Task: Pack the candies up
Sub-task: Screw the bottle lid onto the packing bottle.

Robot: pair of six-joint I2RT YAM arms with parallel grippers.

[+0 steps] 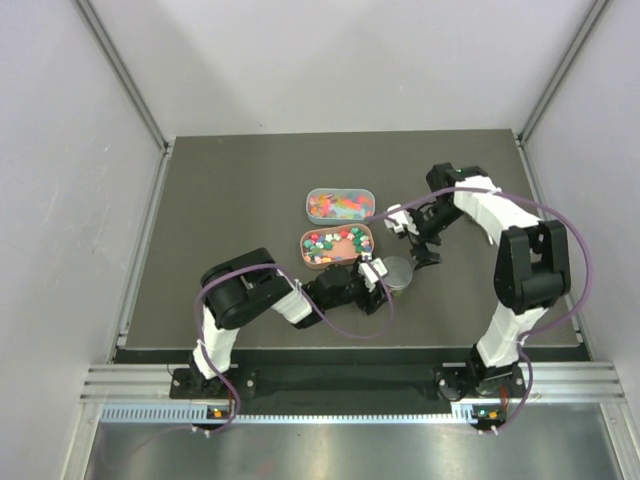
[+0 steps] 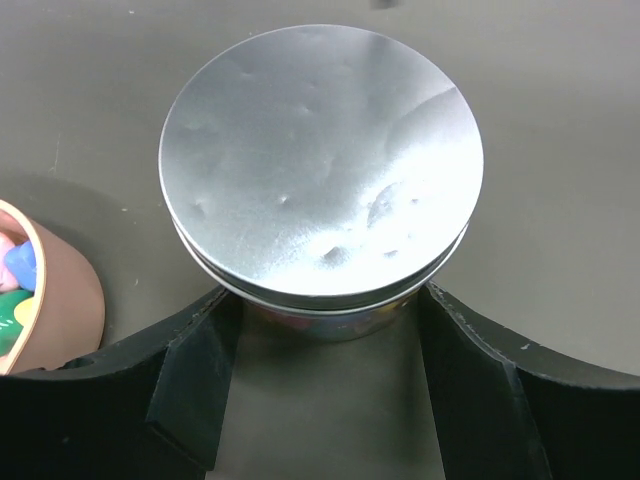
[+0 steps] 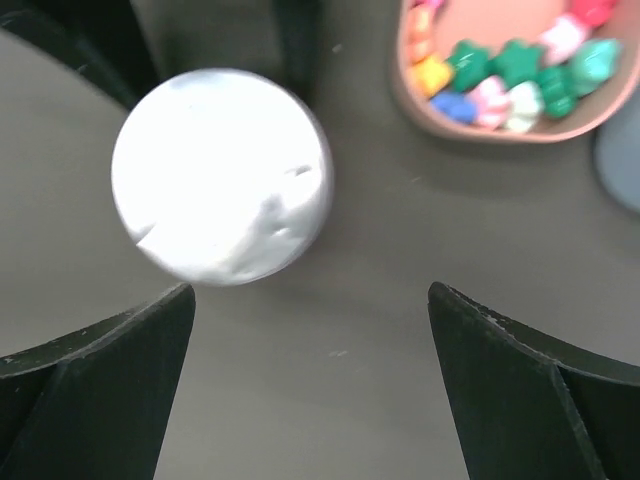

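On your worktop (image 1: 220, 200), a grey tray (image 1: 308, 205) sits at twelve o'clock of a brown tray (image 1: 303, 248), both holding candies (image 1: 335, 243). Your left jaws grasp the lidded jar (image 1: 397, 270) at the brown tray's four o'clock; right jaws hang released.

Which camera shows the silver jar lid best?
Left wrist: the lid fills the frame, sharp, dents visible, left fingers flanking the jar. Right wrist shows it blurred and washed out; top external, just a tiny grey disc.

Left fingers (image 2: 195, 385) clamped — low, reaching forward; right fingers (image 3: 100, 380) spread wide
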